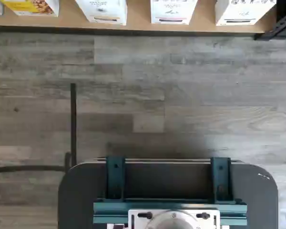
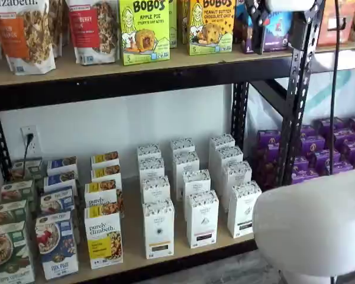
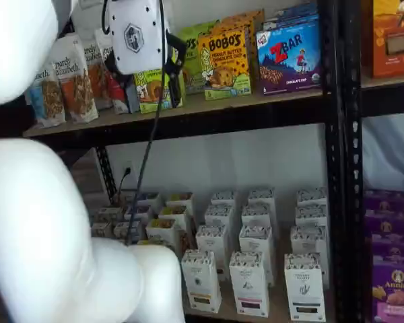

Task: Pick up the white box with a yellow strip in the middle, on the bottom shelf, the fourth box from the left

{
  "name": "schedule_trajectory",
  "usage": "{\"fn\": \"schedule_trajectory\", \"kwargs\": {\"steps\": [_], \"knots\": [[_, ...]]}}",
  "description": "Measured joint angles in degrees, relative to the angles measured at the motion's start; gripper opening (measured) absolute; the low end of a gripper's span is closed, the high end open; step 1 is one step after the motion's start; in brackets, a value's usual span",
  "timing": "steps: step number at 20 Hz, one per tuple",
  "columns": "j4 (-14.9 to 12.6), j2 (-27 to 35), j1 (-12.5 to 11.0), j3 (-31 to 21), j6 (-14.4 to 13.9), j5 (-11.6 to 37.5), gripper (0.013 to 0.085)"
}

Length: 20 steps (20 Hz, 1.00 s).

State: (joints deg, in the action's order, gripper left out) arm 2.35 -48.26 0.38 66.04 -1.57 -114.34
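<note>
All views show strip (yellow).

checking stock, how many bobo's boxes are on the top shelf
At least 4 on the upper shelf, the front two side by side: a green Bobo's apple pie box and, to its right, a yellow Bobo's peanut butter chocolate chip box. More may sit hidden behind them or behind the arm.
</note>
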Motion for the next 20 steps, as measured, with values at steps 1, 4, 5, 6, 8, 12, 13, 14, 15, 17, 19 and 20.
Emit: {"fn": "schedule_trajectory", "kwargs": {"steps": [1,4,5,6,8,12,13,14,15,17,19,20], "knots": [[1.38,0.25,-1.24,0.19,0.58,-0.48,0.085],[5.5,0.58,-4.58,0.43,2.1,-1.41,0.085],[5.58,0.55,-4.52,0.4,2.05,-1.42,0.085],[5.57,0.5,-4.34,0.3,1.92,-1.34,0.085],[5.32,0.33,-3.75,-0.06,1.49,-0.97,0.085],[4.56,-0.55,-1.5,-1.85,-0.22,1.03,0.085],[4.64,-0.81,-0.97,-2.43,-0.72,1.64,0.085],[4.77,-1.01,-0.31,-3.07,-1.37,2.24,0.085],[4.85,-1.15,0.37,-3.7,-2.04,2.77,0.085],[5.04,-1.43,1.71,-5.0,-3.35,3.9,0.085],[5.2,-1.85,3.07,-6.55,-4.59,5.37,0.085],[5.32,-2.1,3.71,-7.4,-5.18,6.24,0.085]]}}
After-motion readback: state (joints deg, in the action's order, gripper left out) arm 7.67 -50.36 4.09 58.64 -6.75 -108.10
